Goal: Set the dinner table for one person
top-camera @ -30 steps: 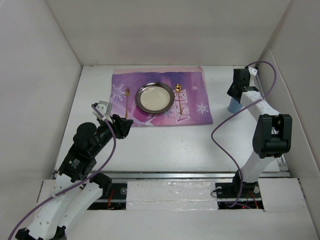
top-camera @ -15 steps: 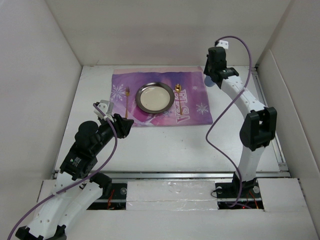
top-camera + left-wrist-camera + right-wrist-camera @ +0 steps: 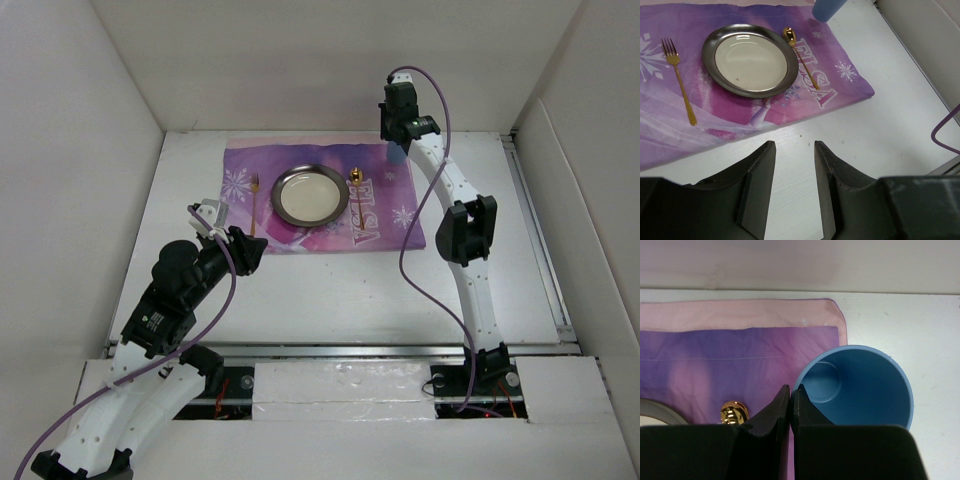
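Note:
On the white dinner table (image 3: 330, 290) lies a purple mat (image 3: 392, 205) bearing a metal plate (image 3: 311, 193), a gold fork (image 3: 254, 205) to its left and a gold spoon (image 3: 355, 195) to its right. My right gripper (image 3: 791, 390) is shut on the rim of a blue cup (image 3: 860, 390), one finger inside and one outside. The cup (image 3: 396, 153) hangs tilted over the mat's far right corner. My left gripper (image 3: 794, 145) is open and holds nothing, hovering over bare table just in front of the mat's near edge (image 3: 840, 85).
White walls close in the table at the back and on both sides. A metal rail (image 3: 350, 350) runs along the near edge. The right arm's purple cable (image 3: 410, 260) hangs above the table's right half.
The right gripper closed on the blue cup at the table's right side and swung it left to the mat's far right corner. The left arm has not moved.

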### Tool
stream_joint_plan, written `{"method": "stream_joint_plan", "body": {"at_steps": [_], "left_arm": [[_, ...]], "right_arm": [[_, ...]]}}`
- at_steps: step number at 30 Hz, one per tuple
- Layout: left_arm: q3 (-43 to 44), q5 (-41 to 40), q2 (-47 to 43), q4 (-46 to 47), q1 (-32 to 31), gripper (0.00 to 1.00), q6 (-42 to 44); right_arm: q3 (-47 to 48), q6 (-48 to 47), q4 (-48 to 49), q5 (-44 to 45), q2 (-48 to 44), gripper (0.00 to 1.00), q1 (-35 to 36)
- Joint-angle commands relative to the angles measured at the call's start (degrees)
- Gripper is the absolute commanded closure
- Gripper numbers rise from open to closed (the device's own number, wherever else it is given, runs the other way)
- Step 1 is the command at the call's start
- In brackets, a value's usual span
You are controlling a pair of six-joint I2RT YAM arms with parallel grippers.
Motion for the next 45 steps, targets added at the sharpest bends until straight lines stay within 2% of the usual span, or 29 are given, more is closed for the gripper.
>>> {"method": "stream_joint_plan", "body": {"at_steps": [1,16,18,19,21,22,25,31,33,36,37,39,40,41,42,44,45], "left_arm": [[0.2,-0.4,0.2,2.1,0.3,0.66,0.4],[0.3,-1.3,1.5,2.1,0.3,0.66,0.4],[0.3,-1.7,1.6,1.9,0.3,0.66,0.3],[0.3,-1.6,1.6,1.7,0.3,0.66,0.3],[0.4,-1.9,1.5,2.0,0.3,0.66,0.3],[0.3,-2.3,1.5,2.1,0.3,0.66,0.2],[0.3,-2.6,1.6,1.4,0.3,0.66,0.1],[0.5,-4.1,1.5,1.2,0.3,0.64,-0.3],[0.7,-4.5,1.0,1.4,0.3,0.59,-0.6],[0.7,-7.0,-0.5,1.8,0.3,0.47,-1.0],[0.4,-7.3,-1.7,1.9,0.3,0.43,-1.2],[0.0,-8.0,-3.6,2.9,0.3,0.31,-1.8],[0.0,-8.0,-4.3,2.9,0.3,0.31,-1.8],[-0.2,-8.9,-4.8,3.1,0.3,0.25,-2.0],[-0.3,-9.2,-5.4,3.4,0.3,0.24,-2.1],[-0.5,-9.5,-6.2,3.5,0.3,0.21,-2.5],[0.0,-9.8,-6.4,3.6,0.3,0.20,-2.7]], "right_arm": [[5.5,-2.3,1.3,-1.8,0.4,1.00,0.4],[7.8,-2.5,4.3,-3.0,7.9,1.00,-0.1],[7.1,-2.4,5.2,-3.8,7.9,0.97,-0.1],[6.7,-2.3,5.5,-4.0,7.8,0.87,-0.1],[5.8,-1.4,6.0,-3.9,6.7,0.75,-0.1],[3.6,-1.3,7.6,-4.0,5.8,0.63,-0.1],[1.3,-0.7,9.7,-4.3,2.6,0.47,-0.1],[-2.6,-0.4,11.6,-3.3,-4.9,0.31,-0.1],[-4.6,0.9,11.6,-2.9,-7.5,0.29,-0.1],[-11.6,2.5,14.9,-2.1,-15.2,0.17,-0.1],[-13.1,3.1,16.4,-1.8,-17.3,0.00,-0.1],[-19.9,3.5,17.8,-4.4,-25.9,0.00,0.4],[-19.9,3.5,18.2,-4.4,-26.0,0.00,0.4],[-22.1,3.4,18.9,-4.8,-28.4,0.00,0.9],[-25.2,3.5,20.4,-4.7,-34.1,0.00,0.9],[-36.4,4.2,25.8,-4.3,-40.2,0.00,1.6],[-48.5,8.0,29.1,-4.4,-50.0,0.00,2.1]]}}
